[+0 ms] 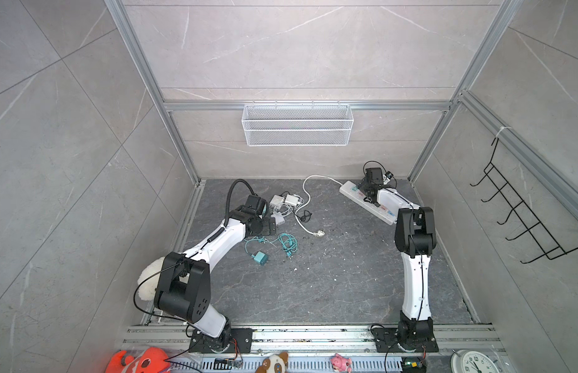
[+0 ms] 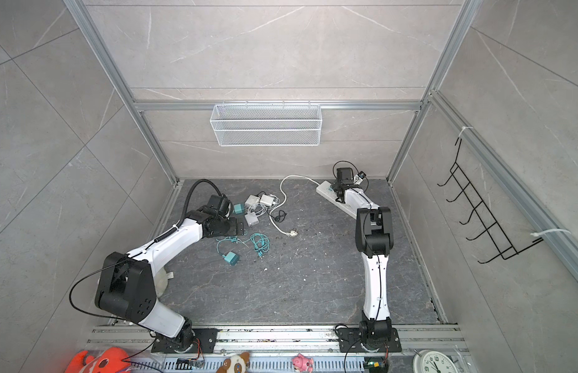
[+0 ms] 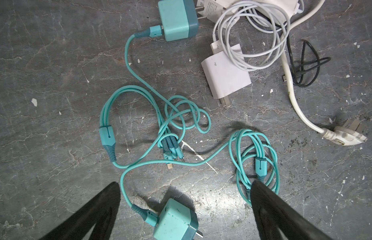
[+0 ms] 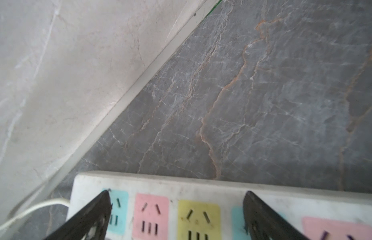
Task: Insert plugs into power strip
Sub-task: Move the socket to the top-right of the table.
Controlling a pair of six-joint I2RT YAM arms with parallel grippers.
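bright, even light falls from overhead. in both top views the walls bow at the edges. in the left wrist view a pale glare sits on the dark floor and a teal plug throws a soft shadow. the right wrist view is hazy, the power strip blurred.

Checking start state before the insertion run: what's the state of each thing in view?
power strip: lying flat, visible sockets empty.
strip's cord plug: loose, connected to nothing.
front teal adapter: unplugged, below left gripper.
back teal adapter: unplugged, prongs exposed.
white adapters: unplugged, clustered together.
left gripper: open, empty.
right gripper: open, empty, over the strip.
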